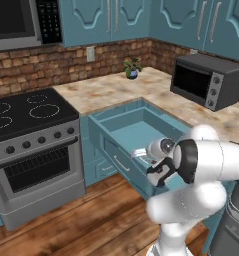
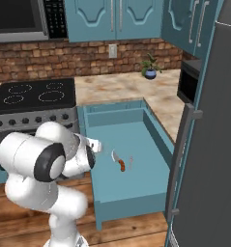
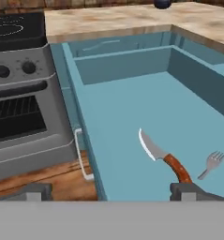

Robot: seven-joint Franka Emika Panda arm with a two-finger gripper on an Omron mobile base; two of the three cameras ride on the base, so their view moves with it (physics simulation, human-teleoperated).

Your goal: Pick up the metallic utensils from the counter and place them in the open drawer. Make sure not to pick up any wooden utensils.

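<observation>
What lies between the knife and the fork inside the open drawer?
Nothing: in the hand view, only bare teal drawer floor separates the knife from the fork.

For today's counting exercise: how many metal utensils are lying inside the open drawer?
2. A knife with a reddish-brown handle lies on the floor of the open drawer, and a small silver fork lies just beside it, apart. The arm hides part of the drawer from the base cameras.

Kitchen surroundings: a black-topped stove [image 1: 28,112] with a steel oven door [image 1: 38,167] and a row of knobs; a microwave [image 1: 21,22] above it; a brick wall [image 2: 88,55]; a small potted plant [image 1: 132,67]; a dark toaster oven [image 1: 207,80]; teal upper cabinets [image 1: 111,20]; a wood floor [image 1: 91,220]; a grey fridge [image 2: 211,144].
</observation>
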